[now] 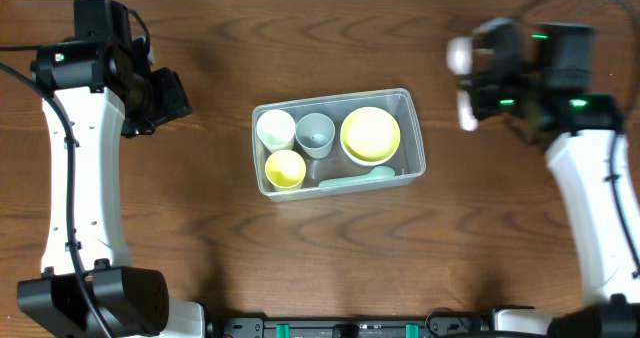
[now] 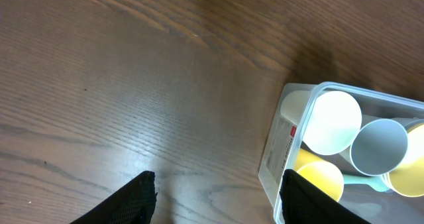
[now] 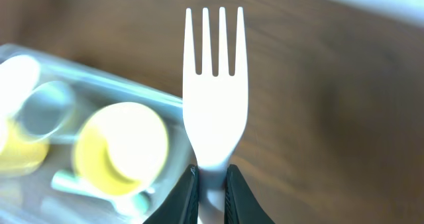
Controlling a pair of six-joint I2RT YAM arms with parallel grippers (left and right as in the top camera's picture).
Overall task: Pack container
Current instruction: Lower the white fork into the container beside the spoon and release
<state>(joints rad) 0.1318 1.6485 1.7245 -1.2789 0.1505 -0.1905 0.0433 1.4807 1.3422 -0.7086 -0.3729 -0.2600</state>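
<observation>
The clear container (image 1: pixel 411 104) sits mid-table and holds a white cup (image 1: pixel 275 128), a grey-blue cup (image 1: pixel 316 132), a yellow cup (image 1: pixel 285 168), a yellow bowl (image 1: pixel 370 134) and a mint spoon (image 1: pixel 356 180). My right gripper (image 3: pixel 212 174) is shut on the handle of a white fork (image 3: pixel 213 85), tines pointing away, to the right of the container (image 3: pixel 40 58). In the overhead view my right gripper (image 1: pixel 480 78) is blurred. My left gripper (image 2: pixel 218 184) is open and empty, well left of the container, about level with its far left corner; it also shows in the overhead view (image 1: pixel 168 98).
The dark wooden table (image 1: pixel 330 268) surrounds the container. The left arm's white link (image 1: pixel 80 178) runs down the left side, and the right arm's white link (image 1: pixel 590 208) runs down the right side.
</observation>
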